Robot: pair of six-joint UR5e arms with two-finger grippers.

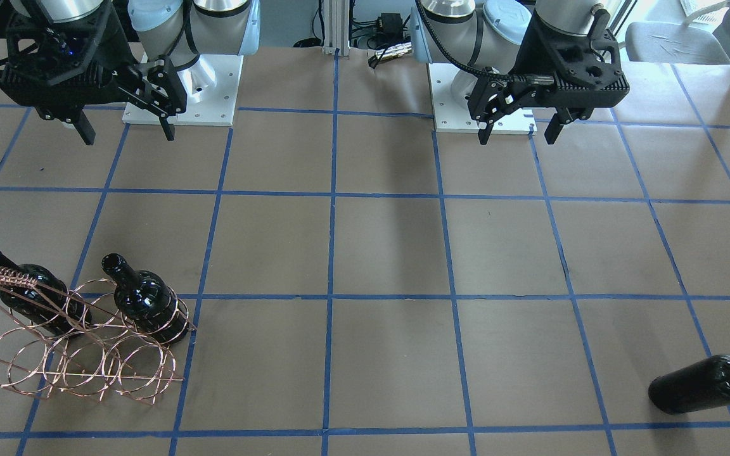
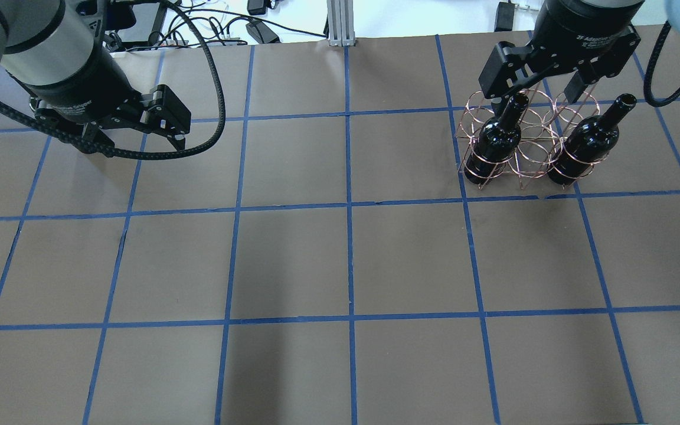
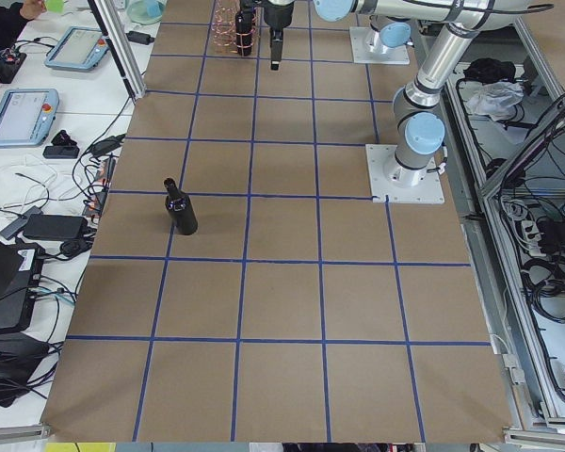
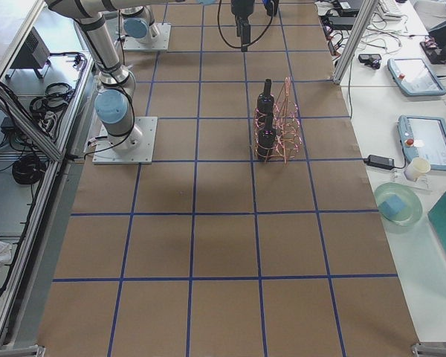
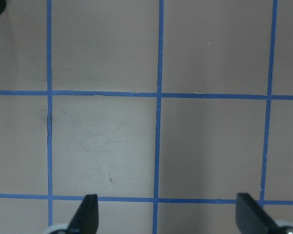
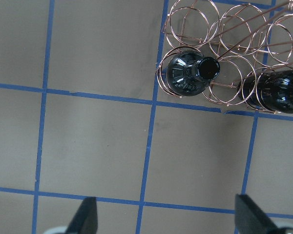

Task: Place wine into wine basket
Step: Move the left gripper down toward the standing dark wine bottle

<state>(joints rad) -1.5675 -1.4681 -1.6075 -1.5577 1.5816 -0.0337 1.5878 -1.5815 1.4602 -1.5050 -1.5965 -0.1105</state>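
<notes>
The copper wire wine basket (image 1: 80, 364) stands at the table's far edge on my right side. It holds two black wine bottles (image 1: 29, 297) (image 1: 146, 303), necks up. They also show in the right wrist view (image 6: 188, 73) (image 6: 278, 92). A third wine bottle (image 1: 707, 383) stands alone on the table far out on my left side; it also shows in the exterior left view (image 3: 180, 209). My right gripper (image 1: 128, 136) is open and empty, high above the table near the basket (image 6: 224, 44). My left gripper (image 1: 518, 134) is open and empty, high near its base.
The table is brown paper with a blue tape grid (image 2: 349, 212). The two arm bases (image 1: 181, 95) (image 1: 479, 107) stand at the robot's edge. Cables and a metal post (image 2: 340, 23) lie beyond the table's far edge.
</notes>
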